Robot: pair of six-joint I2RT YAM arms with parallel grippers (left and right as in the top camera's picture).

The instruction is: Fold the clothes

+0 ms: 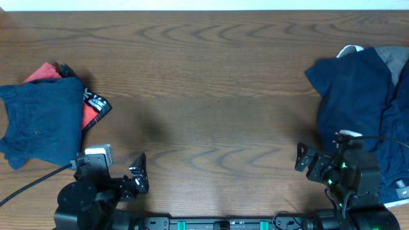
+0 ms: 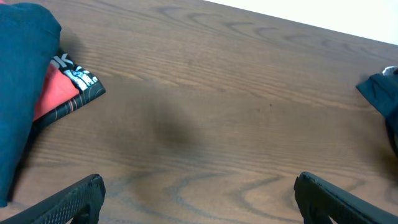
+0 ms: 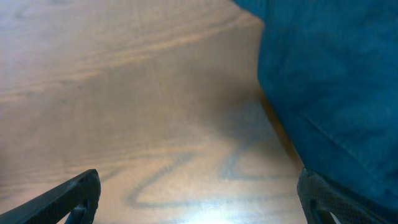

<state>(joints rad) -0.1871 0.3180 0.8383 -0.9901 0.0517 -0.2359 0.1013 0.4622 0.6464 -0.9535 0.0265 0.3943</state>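
- The pile point(image 1: 364, 108) of loose navy clothes lies at the table's right edge. Its long axis runs from the far side to the near side. A grey piece point(image 1: 393, 61) and a white bit point(image 1: 348, 50) peek out at its far end.
- At the left edge, a blue garment point(image 1: 41, 118) lies atop a red one point(image 1: 43, 71). The red one's black waistband point(image 1: 97, 104), with white lettering, points toward the table's middle.
- The left hand point(image 1: 138, 174) is near the front edge, right of the blue garment, with fingers point(image 2: 68, 199) spread wide and holding nothing.
- The right hand point(image 1: 307, 163) sits just beside the pile's near left edge, its fingers point(image 3: 62, 199) likewise apart and empty.
- The table point(image 1: 211, 96) is brown wood-grain, and a pale strip point(image 1: 204, 4) shows beyond its far edge.
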